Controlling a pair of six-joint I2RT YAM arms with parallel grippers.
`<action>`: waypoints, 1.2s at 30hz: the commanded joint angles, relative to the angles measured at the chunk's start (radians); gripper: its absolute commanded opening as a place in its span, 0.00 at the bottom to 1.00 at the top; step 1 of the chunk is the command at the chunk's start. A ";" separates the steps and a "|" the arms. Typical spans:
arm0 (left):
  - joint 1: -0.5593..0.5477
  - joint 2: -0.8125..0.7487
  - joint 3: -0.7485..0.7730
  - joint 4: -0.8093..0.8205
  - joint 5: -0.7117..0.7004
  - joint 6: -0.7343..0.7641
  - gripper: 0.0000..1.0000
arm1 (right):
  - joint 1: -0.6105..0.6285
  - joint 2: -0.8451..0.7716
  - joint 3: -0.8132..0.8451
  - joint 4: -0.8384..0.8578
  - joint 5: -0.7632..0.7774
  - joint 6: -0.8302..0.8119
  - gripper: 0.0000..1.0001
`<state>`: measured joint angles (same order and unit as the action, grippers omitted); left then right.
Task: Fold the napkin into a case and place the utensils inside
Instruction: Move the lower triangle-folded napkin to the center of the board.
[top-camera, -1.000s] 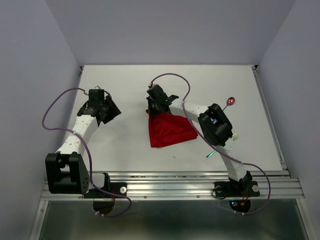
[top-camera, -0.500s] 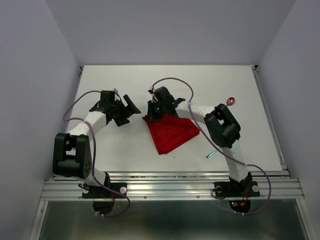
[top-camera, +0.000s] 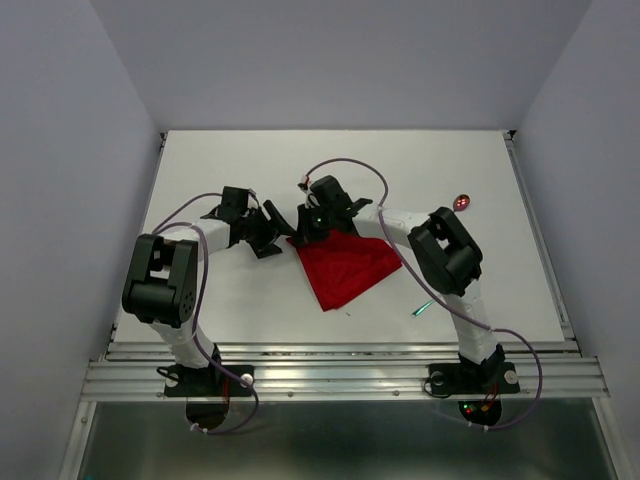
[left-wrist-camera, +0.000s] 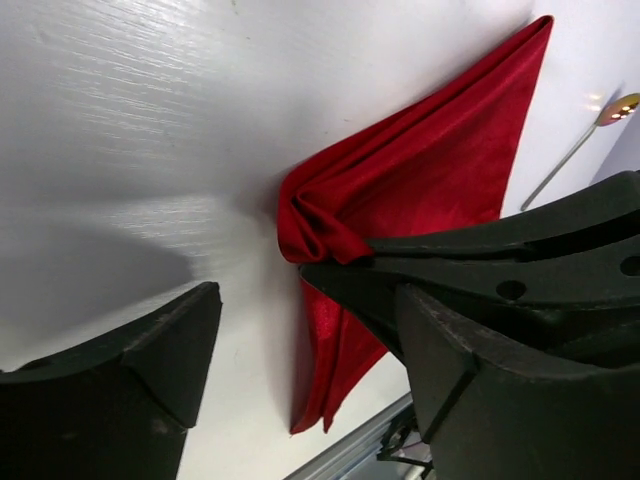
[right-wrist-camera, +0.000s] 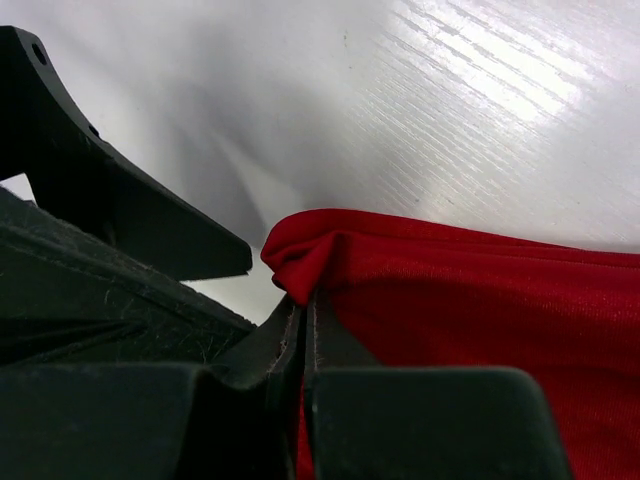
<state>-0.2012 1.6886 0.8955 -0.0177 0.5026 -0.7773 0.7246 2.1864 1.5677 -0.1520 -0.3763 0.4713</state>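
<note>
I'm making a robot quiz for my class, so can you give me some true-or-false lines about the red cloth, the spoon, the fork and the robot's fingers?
The right fingers pinch a corner of the red napkin. True.
The left fingers are shut on the napkin. False: they are open and hold nothing.
The spoon is tucked inside the napkin. False: it lies on the table, apart from it.
The fork lies outside the napkin. True.
</note>
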 joint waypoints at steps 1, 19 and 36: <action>-0.006 0.003 -0.024 0.097 0.013 -0.062 0.74 | 0.010 -0.073 -0.005 0.049 -0.042 -0.014 0.01; -0.006 -0.178 -0.176 0.170 -0.115 -0.085 0.90 | -0.045 -0.088 -0.048 0.186 -0.156 0.271 0.01; 0.060 -0.308 -0.178 0.076 -0.176 -0.030 0.88 | -0.057 -0.111 0.019 -0.060 0.097 0.057 0.58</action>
<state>-0.1734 1.4502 0.7082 0.0975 0.3580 -0.8467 0.6624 2.1399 1.5551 -0.1326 -0.3813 0.6376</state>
